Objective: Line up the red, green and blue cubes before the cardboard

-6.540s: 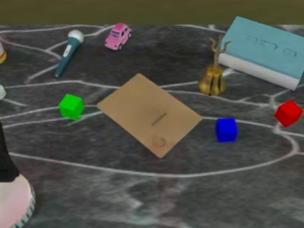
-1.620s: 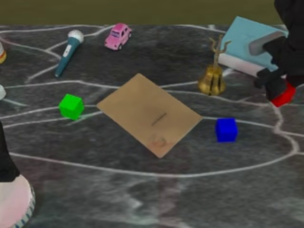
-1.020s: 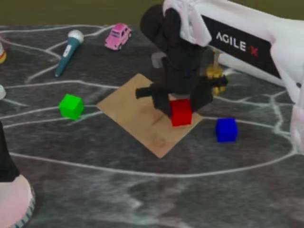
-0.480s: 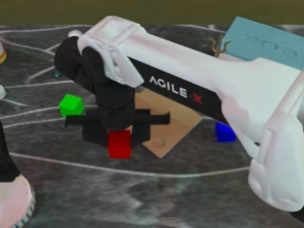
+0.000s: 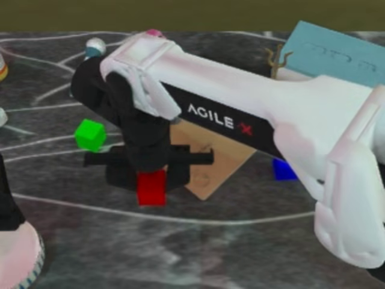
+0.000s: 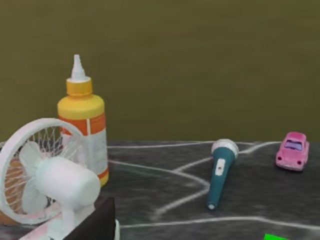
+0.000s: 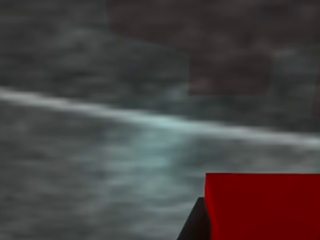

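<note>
Our right arm [image 5: 289,126] is a thick, glossy white shell with rounded edges, carrying a black side panel lettered "AGILE" in white followed by a red X. It ends in a bulky black wrist and a black right gripper [image 5: 150,176] with a straight crossbar and blocky fingers. Our left arm [image 5: 13,238] shows only a black segment above a white rounded base with a teal-flecked rim.
</note>
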You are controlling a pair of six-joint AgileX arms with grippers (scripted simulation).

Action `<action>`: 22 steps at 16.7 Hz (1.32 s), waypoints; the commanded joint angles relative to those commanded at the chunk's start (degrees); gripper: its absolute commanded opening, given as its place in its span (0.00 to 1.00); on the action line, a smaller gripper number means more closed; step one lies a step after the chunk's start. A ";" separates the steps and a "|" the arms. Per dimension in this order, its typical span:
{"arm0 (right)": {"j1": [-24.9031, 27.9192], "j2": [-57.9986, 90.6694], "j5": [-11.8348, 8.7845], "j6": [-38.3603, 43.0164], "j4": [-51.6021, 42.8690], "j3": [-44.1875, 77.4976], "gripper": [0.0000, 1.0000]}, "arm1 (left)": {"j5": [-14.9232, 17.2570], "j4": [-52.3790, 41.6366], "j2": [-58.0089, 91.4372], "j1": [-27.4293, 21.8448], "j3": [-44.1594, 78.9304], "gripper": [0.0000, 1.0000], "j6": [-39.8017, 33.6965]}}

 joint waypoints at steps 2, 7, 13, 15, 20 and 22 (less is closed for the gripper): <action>0.05 0.34 0.01 0.10 4.60 -4.10 0.00 | 0.00 0.00 0.00 0.00 0.00 1.00 0.00; 0.32 1.01 0.10 0.15 10.74 -9.99 0.00 | 0.00 0.00 0.00 0.00 0.00 1.00 0.00; 0.32 1.01 0.10 0.15 10.74 -9.99 0.23 | 0.00 0.00 0.00 0.00 0.00 1.00 0.00; 0.32 1.01 0.10 0.15 10.74 -9.99 0.38 | 0.00 0.00 0.00 0.00 0.00 1.00 0.00; 0.32 1.01 0.10 0.15 10.74 -9.99 0.75 | 0.00 0.00 0.00 0.00 0.00 1.00 0.00; 0.32 1.01 0.10 0.15 10.74 -9.99 0.90 | 0.00 0.00 0.00 0.00 0.00 1.00 0.00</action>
